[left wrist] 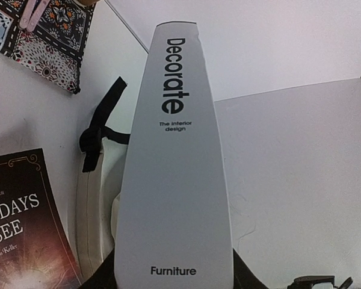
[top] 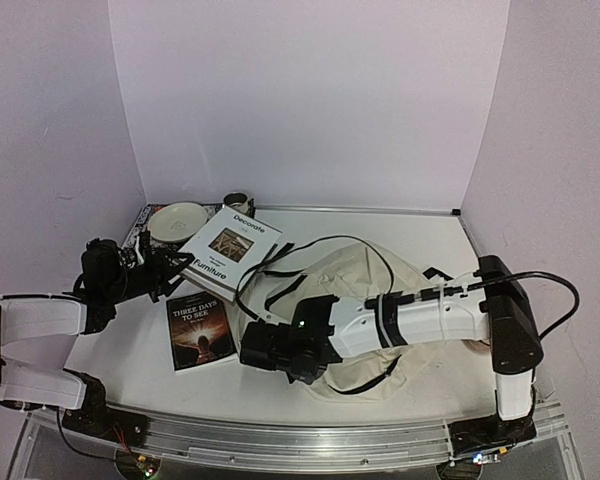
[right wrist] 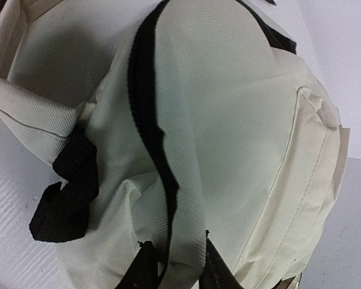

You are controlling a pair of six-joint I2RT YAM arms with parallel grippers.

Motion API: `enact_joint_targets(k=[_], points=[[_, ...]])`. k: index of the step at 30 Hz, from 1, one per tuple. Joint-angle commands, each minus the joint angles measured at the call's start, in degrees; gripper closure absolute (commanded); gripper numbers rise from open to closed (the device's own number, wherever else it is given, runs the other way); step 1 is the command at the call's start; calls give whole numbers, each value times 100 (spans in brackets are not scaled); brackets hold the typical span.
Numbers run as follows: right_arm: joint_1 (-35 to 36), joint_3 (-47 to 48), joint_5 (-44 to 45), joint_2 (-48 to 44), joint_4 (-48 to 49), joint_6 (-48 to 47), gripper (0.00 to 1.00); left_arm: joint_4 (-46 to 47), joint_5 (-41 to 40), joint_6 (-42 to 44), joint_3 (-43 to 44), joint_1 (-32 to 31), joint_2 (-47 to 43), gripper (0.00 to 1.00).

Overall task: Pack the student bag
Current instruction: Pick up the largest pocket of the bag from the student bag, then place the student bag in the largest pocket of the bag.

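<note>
A white table (top: 420, 235) fills the scene, seen from above and behind two white-and-black robot arms. The bag (top: 355, 275), cream fabric with black trim, is the biggest thing on it. It lies slumped in the middle and right of the table, partly under the right arm, which reaches across it toward the left. The right gripper (top: 263, 350) sits at the bag's near left edge. In its wrist view, the right gripper (right wrist: 179, 274) is clenched on a fold of the bag (right wrist: 240, 120). The fold of cream cloth, edged by the black zipper (right wrist: 147, 108), runs down between the two dark fingers. A black strap (right wrist: 66, 198) loops off to the left of that fold. The left arm comes in from the left side of the table. The left gripper (top: 163, 262) grasps a grey book (top: 230, 245) by its near corner. The book is tilted and sits just left of the bag. In the left wrist view, the left gripper (left wrist: 173, 283) clamps the near end of the grey book (left wrist: 174, 180). The cover reads "Decorate" and "Furniture". A dark book (top: 200, 335) titled "Three Days to See" lies flat on the table, near the front, between the two grippers. At the back left corner is a patterned mat (left wrist: 45, 54). A round white dish (top: 177, 220) rests there, and a small cup (top: 237, 203) stands just to its right.
</note>
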Motion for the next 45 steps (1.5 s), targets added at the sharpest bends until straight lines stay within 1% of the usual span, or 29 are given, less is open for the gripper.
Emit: enact_joint_targets(k=[1, 6, 8, 9, 12, 13, 16, 23, 29, 33, 36, 39, 45], points=[[-21, 81, 286, -619, -473, -85, 79, -69, 466, 257, 283, 26, -253, 70], [-128, -62, 16, -864, -475, -266, 73, -351, 611, 406, 330, 27, -334, 70], [-204, -170, -53, -898, -473, -278, 74, -417, 664, 442, 367, 29, -327, 70], [-247, -222, -57, -908, -472, -269, 77, -439, 703, 447, 385, 26, -317, 71], [-346, -307, -50, -968, -467, -206, 99, -501, 804, 460, 424, 25, -351, 71], [-367, -321, -36, -992, -453, -203, 100, -534, 820, 476, 427, 24, -382, 72], [-437, -306, 166, -1086, -440, -202, 100, -721, 892, 555, 477, 23, -483, 73], [-769, -96, 1200, -1560, -440, -141, 100, -1370, 944, 823, 607, 25, -716, 73], [-1207, 28, 1719, -1911, -446, -41, 100, -1633, 1049, 758, 641, 21, -987, 73], [-1294, 120, 1939, -2089, -325, 49, 100, -1715, 1315, 630, 607, 15, -1101, 73], [-1297, 126, 1925, -2230, 19, -121, 100, -1758, 1511, 521, 534, -3, -1197, 72], [-1300, -8, 1658, -2440, 570, -461, 100, -1781, 1582, 421, 469, -178, -1264, 72], [-1299, -245, 1097, -2725, 1371, -912, 100, -1793, 1149, 304, 469, -1135, -1102, 71]])
